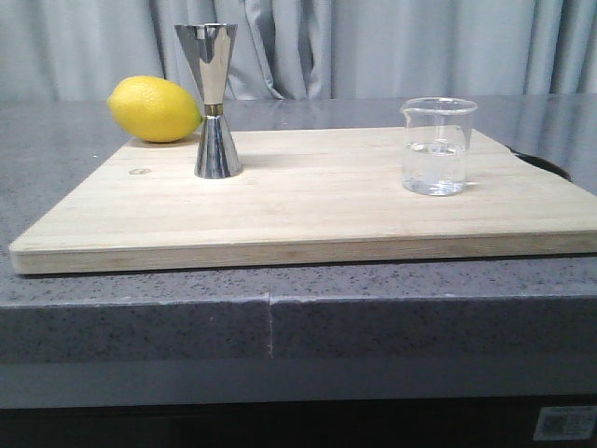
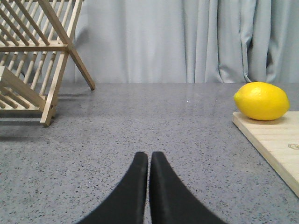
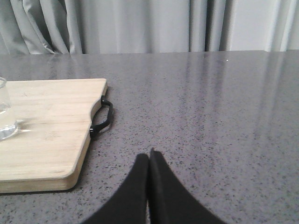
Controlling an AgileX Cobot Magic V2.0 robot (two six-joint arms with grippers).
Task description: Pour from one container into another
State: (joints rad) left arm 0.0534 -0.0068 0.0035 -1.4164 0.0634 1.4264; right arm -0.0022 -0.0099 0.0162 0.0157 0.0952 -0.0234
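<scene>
Grey speckled stone forms the counter (image 1: 140, 308), with a seam seen in its front edge. On it lies a pale wooden board (image 1: 308, 210) with a black handle (image 3: 103, 117) at its right end. The jigger (image 1: 214, 101) stands upright on the board's left rear part, and the lemon (image 1: 155, 109) is seen just behind and to its left, at the board's far left corner. The beaker (image 1: 437, 146), holding some clear liquid, stands upright on the right part, well apart from the jigger. Grey curtains (image 1: 392, 47) close off the background. A wooden rack (image 2: 32, 65) is seen on the counter left of the board. The left gripper (image 2: 149, 161) and right gripper (image 3: 149, 158) are each held closed on nothing, low over bare counter beside the board.
</scene>
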